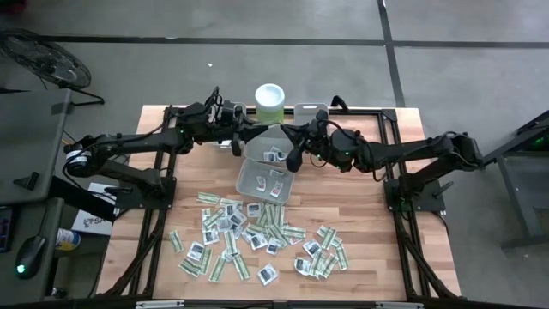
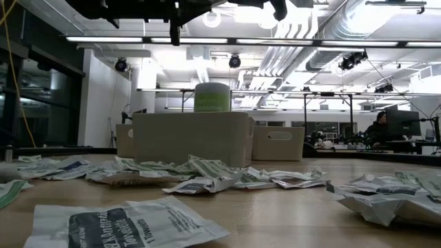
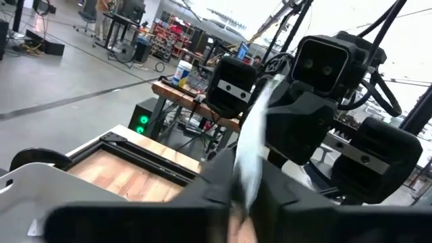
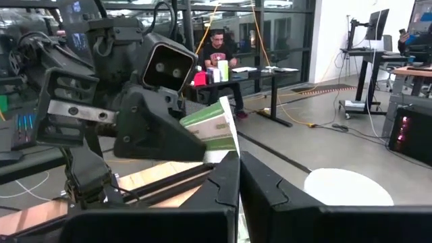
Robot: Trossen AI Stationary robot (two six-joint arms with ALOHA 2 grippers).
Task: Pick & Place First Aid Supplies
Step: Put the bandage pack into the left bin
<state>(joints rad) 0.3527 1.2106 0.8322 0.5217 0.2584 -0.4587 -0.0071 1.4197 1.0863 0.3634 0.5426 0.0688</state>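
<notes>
A narrow green-white packet of the first aid supplies hangs in the air between my two grippers, above the grey bin. My left gripper reaches in from the table's left and is shut on the packet, which shows as a pale strip in its wrist view. My right gripper comes from the right and is shut on the same packet. Many more packets lie flat and scattered on the wooden table's near half. My left gripper pinches the packet between its two fingers, on the end away from my right gripper. Its fingers lie about level, coming from the table's left. The packet is lifted clear. My right gripper pinches the packet's other end between its two fingers, level, from the table's right. The packet stands edge-up out of the fingers and reaches across to the left gripper, clear of the bin and table.
The grey bin under the grippers holds a few packets. A second grey bin and a pale green, white-lidded canister stand at the table's far edge. People sit at desks in the room beyond.
</notes>
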